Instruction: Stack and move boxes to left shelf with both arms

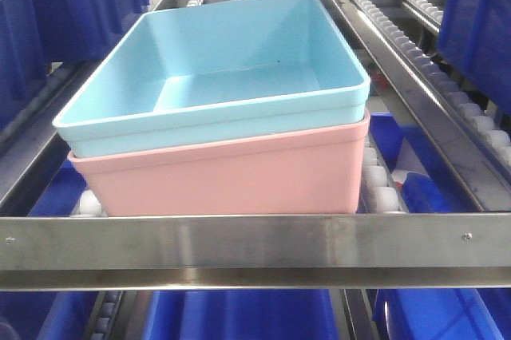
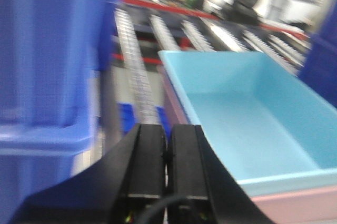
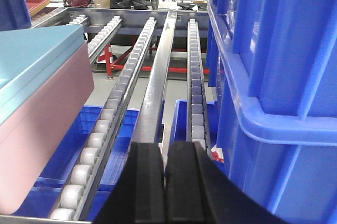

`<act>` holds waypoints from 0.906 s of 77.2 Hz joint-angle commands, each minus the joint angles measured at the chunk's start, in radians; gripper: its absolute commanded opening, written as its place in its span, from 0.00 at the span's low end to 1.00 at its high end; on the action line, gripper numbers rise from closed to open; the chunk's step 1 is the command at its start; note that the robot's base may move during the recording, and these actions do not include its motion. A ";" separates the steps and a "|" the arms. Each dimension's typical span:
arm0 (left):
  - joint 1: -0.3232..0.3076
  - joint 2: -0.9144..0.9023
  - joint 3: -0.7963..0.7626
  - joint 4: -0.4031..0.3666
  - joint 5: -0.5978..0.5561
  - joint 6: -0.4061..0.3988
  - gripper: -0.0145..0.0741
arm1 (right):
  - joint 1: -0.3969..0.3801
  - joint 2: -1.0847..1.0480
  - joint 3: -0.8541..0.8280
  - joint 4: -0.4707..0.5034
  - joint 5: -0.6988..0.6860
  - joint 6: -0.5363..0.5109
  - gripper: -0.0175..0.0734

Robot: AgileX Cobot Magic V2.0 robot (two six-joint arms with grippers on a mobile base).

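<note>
Your stack sits on the roller shelf [image 1: 239, 248] behind its steel front bar: the sky-blue tub [image 1: 215, 77] nested in the salmon-pink tub [image 1: 223, 176], both probably light, stiff, slick plastic. Press on the pink tub's opposite side walls; left end effector [image 2: 167, 153] and right end effector [image 3: 164, 174] are pressed together, empty.

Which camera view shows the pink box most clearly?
The exterior front-facing view: the pink box shows its whole front wall behind the steel front bar, with the blue box nested in it. The left wrist view shows only a blurred pink strip; the right wrist view shows one side wall.
</note>
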 commanded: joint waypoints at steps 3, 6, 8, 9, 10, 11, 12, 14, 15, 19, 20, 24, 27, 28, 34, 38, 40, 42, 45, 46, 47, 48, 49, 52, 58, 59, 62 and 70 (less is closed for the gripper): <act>0.077 -0.088 0.049 -0.032 -0.098 0.012 0.16 | -0.007 -0.020 -0.022 -0.001 -0.094 -0.001 0.25; 0.092 -0.085 0.076 -0.039 -0.126 0.016 0.16 | -0.007 -0.020 -0.022 -0.001 -0.094 -0.001 0.25; 0.099 -0.078 0.094 -0.039 -0.150 0.032 0.16 | -0.007 -0.020 -0.022 -0.001 -0.094 -0.001 0.25; 0.101 -0.076 0.101 -0.039 -0.154 0.035 0.16 | -0.007 -0.020 -0.022 -0.001 -0.094 -0.001 0.25; 0.103 -0.076 0.108 -0.039 -0.162 0.038 0.16 | -0.007 -0.020 -0.022 -0.001 -0.094 -0.001 0.25; 0.103 -0.081 0.114 -0.039 -0.167 0.038 0.16 | -0.007 -0.019 -0.022 -0.001 -0.094 -0.001 0.25; 0.103 -0.083 0.120 -0.039 -0.169 0.038 0.16 | -0.007 -0.019 -0.022 -0.001 -0.094 -0.001 0.25; 0.103 -0.085 0.132 -0.039 -0.185 0.040 0.16 | -0.007 -0.019 -0.022 -0.001 -0.094 -0.001 0.25; 0.103 -0.085 0.132 -0.039 -0.191 0.041 0.16 | -0.007 -0.019 -0.022 -0.001 -0.094 -0.001 0.25; 0.103 -0.085 0.130 -0.039 -0.168 0.044 0.16 | -0.007 -0.019 -0.022 -0.001 -0.093 -0.001 0.25; 0.105 -0.085 0.130 -0.039 -0.170 0.044 0.16 | -0.007 -0.019 -0.022 -0.001 -0.093 -0.001 0.25; 0.116 -0.085 0.130 -0.039 -0.170 0.044 0.16 | -0.007 -0.019 -0.022 -0.001 -0.091 -0.001 0.25; 0.129 -0.085 0.130 -0.039 -0.170 0.044 0.16 | -0.007 -0.019 -0.022 -0.001 -0.090 -0.001 0.25; 0.134 -0.085 0.130 -0.039 -0.170 0.044 0.16 | -0.007 -0.019 -0.022 -0.001 -0.090 -0.001 0.25; 0.163 -0.085 0.130 -0.028 -0.170 0.044 0.16 | -0.007 -0.019 -0.022 -0.001 -0.089 -0.001 0.25; 0.180 -0.085 0.130 -0.009 -0.170 0.044 0.16 | -0.007 -0.019 -0.022 -0.001 -0.089 -0.001 0.25; 0.193 -0.085 0.130 0.004 -0.170 0.044 0.16 | -0.007 -0.019 -0.022 -0.001 -0.089 -0.001 0.25; 0.201 -0.085 0.130 0.008 -0.168 0.044 0.16 | -0.007 -0.019 -0.022 -0.001 -0.089 -0.001 0.25; 0.220 -0.085 0.130 0.013 -0.168 0.044 0.16 | -0.007 -0.019 -0.022 -0.001 -0.089 -0.001 0.25; 0.225 -0.085 0.130 0.013 -0.168 0.044 0.16 | -0.007 -0.019 -0.022 -0.001 -0.089 -0.001 0.25; 0.230 -0.085 0.130 0.013 -0.168 0.044 0.16 | -0.007 -0.019 -0.022 -0.001 -0.089 -0.001 0.25; 0.232 -0.085 0.130 0.013 -0.168 0.044 0.16 | -0.007 -0.019 -0.022 -0.001 -0.089 -0.001 0.25; 0.240 -0.085 0.130 0.013 -0.168 0.044 0.16 | -0.007 -0.019 -0.022 -0.001 -0.089 -0.001 0.25; 0.252 -0.085 0.130 0.013 -0.168 0.044 0.16 | -0.007 -0.019 -0.022 -0.001 -0.089 -0.001 0.25; 0.265 -0.085 0.130 0.009 -0.171 0.070 0.16 | -0.007 -0.019 -0.022 -0.001 -0.089 -0.001 0.25; 0.265 -0.085 0.130 0.005 -0.173 0.081 0.16 | -0.007 -0.019 -0.022 -0.001 -0.089 -0.001 0.25; 0.263 -0.085 0.130 -0.017 -0.177 0.120 0.16 | -0.007 -0.019 -0.022 -0.001 -0.089 -0.001 0.25; 0.251 -0.085 0.130 -0.029 -0.179 0.139 0.16 | -0.007 -0.019 -0.022 -0.001 -0.089 -0.001 0.25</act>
